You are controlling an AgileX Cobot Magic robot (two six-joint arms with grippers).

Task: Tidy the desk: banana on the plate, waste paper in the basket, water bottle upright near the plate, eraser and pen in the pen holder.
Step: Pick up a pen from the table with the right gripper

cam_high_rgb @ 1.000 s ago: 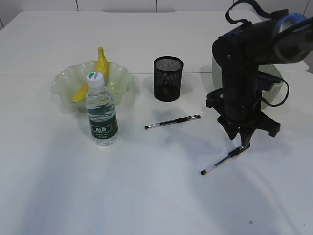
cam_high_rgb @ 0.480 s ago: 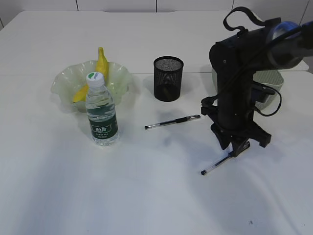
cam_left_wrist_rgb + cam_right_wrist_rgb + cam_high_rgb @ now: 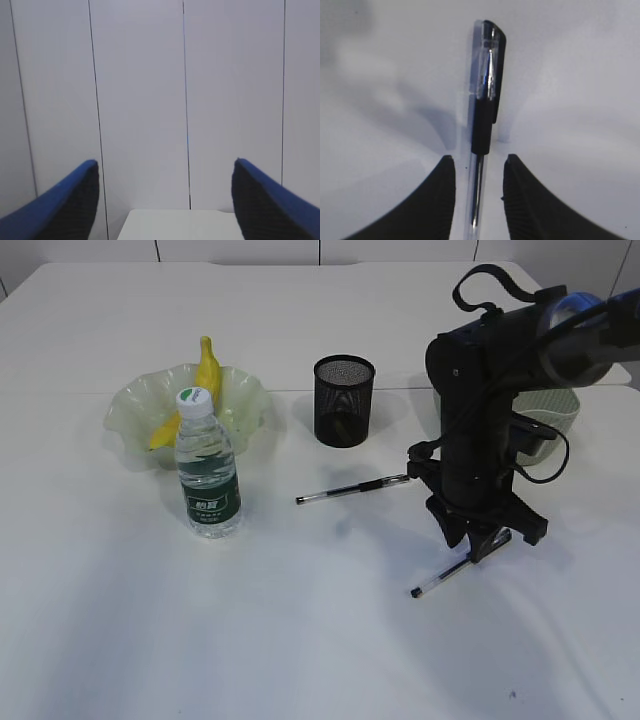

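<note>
Two pens lie on the white desk (image 3: 300,640): one (image 3: 352,489) in front of the black mesh pen holder (image 3: 343,400), one (image 3: 440,580) further right and nearer. My right gripper (image 3: 485,545) stands low over that nearer pen's upper end. The right wrist view shows the pen (image 3: 485,115) lying between the open jaws of this gripper (image 3: 479,159), a gap on each side. The banana (image 3: 207,370) rests in the pale-green plate (image 3: 135,405). The water bottle (image 3: 208,470) stands upright just in front of it. My left gripper (image 3: 165,162) is open and empty, facing a wall. Eraser and waste paper are out of view.
The sage-green basket (image 3: 560,405) shows partly behind the right arm at the right edge. The pen holder stands about a hand's width left of the right arm.
The right arm has shifted a little left and come down over the nearer pen. Pens, bottle, plate and left gripper have not moved.
</note>
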